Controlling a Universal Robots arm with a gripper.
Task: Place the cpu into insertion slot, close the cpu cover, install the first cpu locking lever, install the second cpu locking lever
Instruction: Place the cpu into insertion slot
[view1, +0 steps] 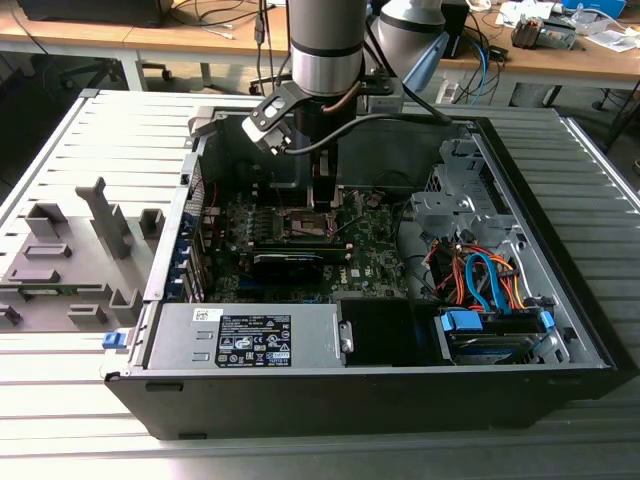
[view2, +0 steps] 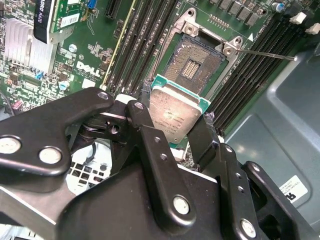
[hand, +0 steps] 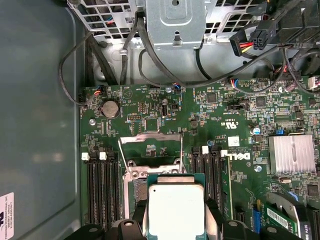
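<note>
My gripper (view2: 175, 122) is shut on the cpu (view2: 176, 111), a flat square chip with a silvery top and green edge, gripped by two opposite sides. It hangs just above and a little off the insertion slot (view2: 194, 62), a dark square socket with its contact field bare. In the first wrist view the cpu (hand: 176, 210) sits between the black fingers (hand: 212, 212), and the silvery cpu cover (hand: 150, 137) stands raised beyond the insertion slot (hand: 134, 184). A thin locking lever (view2: 265, 54) sticks out sideways from the socket frame. In the exterior view the gripper (view1: 322, 195) reaches down into the computer case.
Black memory slots (hand: 102, 192) flank the socket on both sides. A finned heatsink (hand: 292, 154) and cable bundles (hand: 150, 60) lie near it. The open case (view1: 175, 250) holds a power supply (view1: 245, 335) and drive cables (view1: 480, 275). Grey fixtures (view1: 105, 215) stand at the exterior view's left.
</note>
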